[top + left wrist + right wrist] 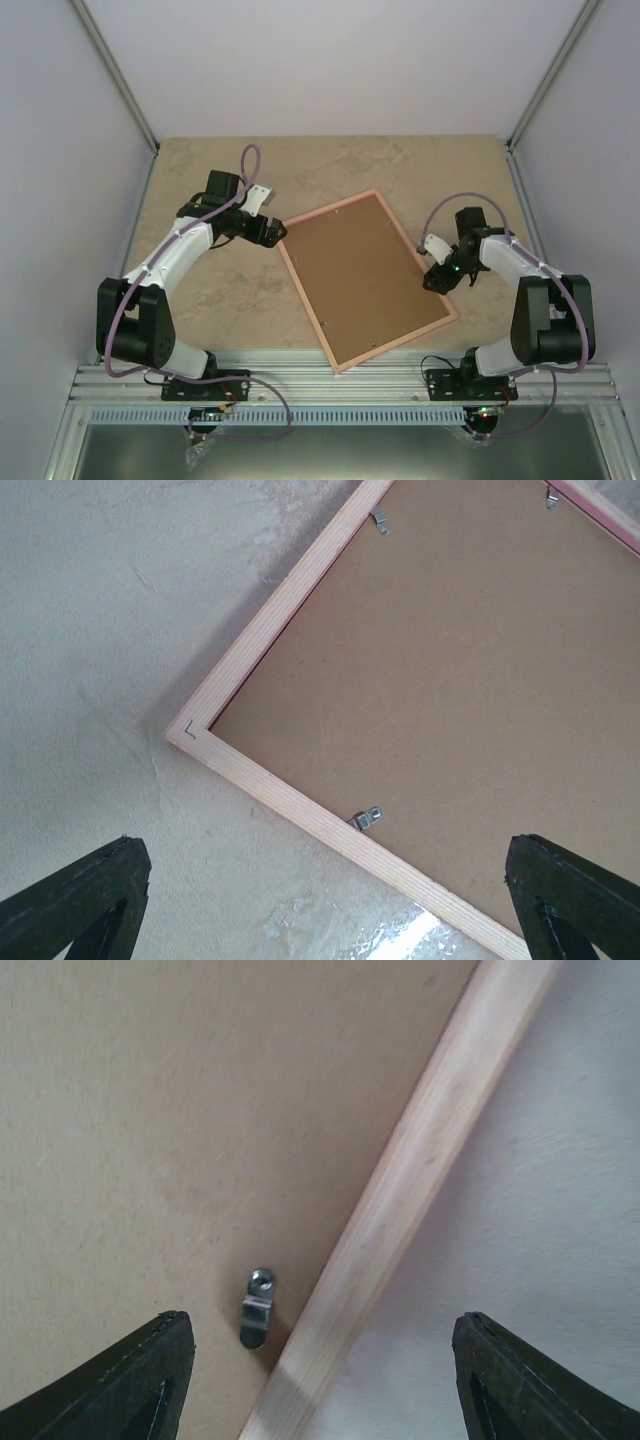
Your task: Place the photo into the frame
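- Beige marbled table, grey walls all round, nothing fancy.
- Frame is lying face down mid-table with the brown backing board showing. Its long axis runs roughly 11 to 5 o'clock in the top view.
- Can't see the photo anywhere. Might be under the board, no way to tell.
- My left gripper is spread wide and empty, hovering by the frame's far-left corner, so the frame is at its 4 o'clock.
- My right gripper is spread too, pinching nothing, over the long right edge, with the board at its 9 o'clock.
- A metal clip sits low between the right fingers, so I'd guess the right arm is better placed for the clips.
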